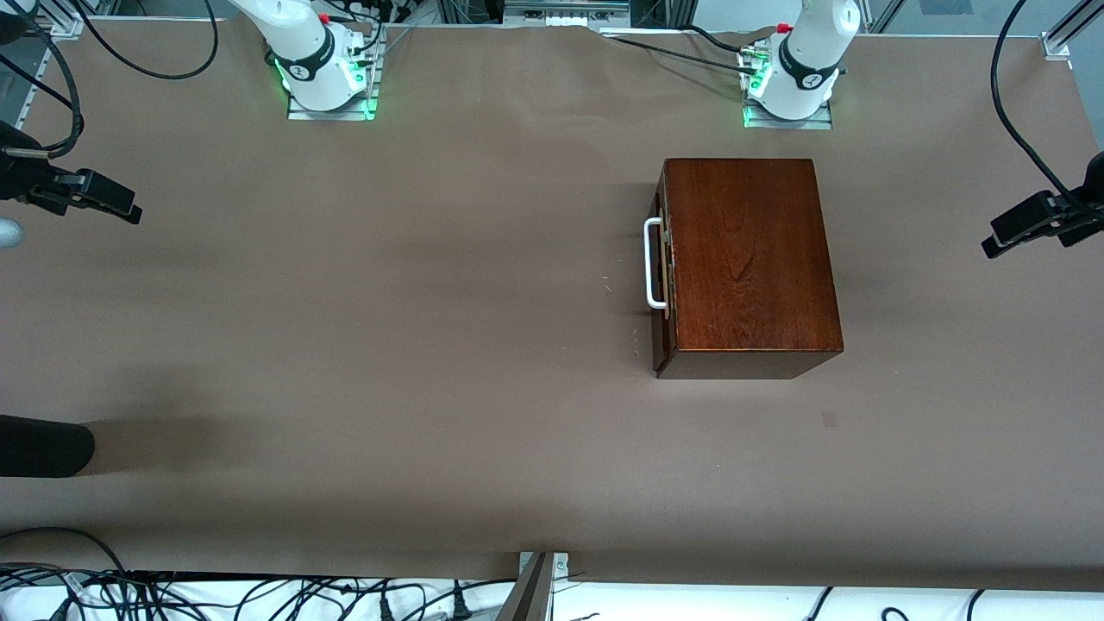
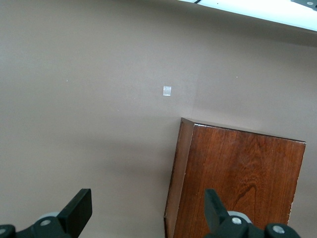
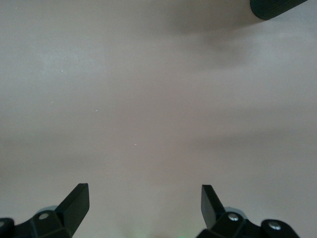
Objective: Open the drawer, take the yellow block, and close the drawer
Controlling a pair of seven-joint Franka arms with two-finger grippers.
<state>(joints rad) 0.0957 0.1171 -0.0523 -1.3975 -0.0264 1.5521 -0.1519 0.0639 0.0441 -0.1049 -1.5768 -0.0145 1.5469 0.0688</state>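
Observation:
The dark mahogany box stands on the brown table toward the left arm's end. Its drawer is shut, and its front with the white bar handle faces the right arm's end. The yellow block is hidden. Both grippers show in the front view. My left gripper is open and empty, high over the table beside the box, one finger over the box's top. My right gripper is open and empty over bare table.
My black grippers reach in at both table ends. A black rounded object lies at the right arm's end, also in the right wrist view. A small tape mark lies nearer the front camera than the box.

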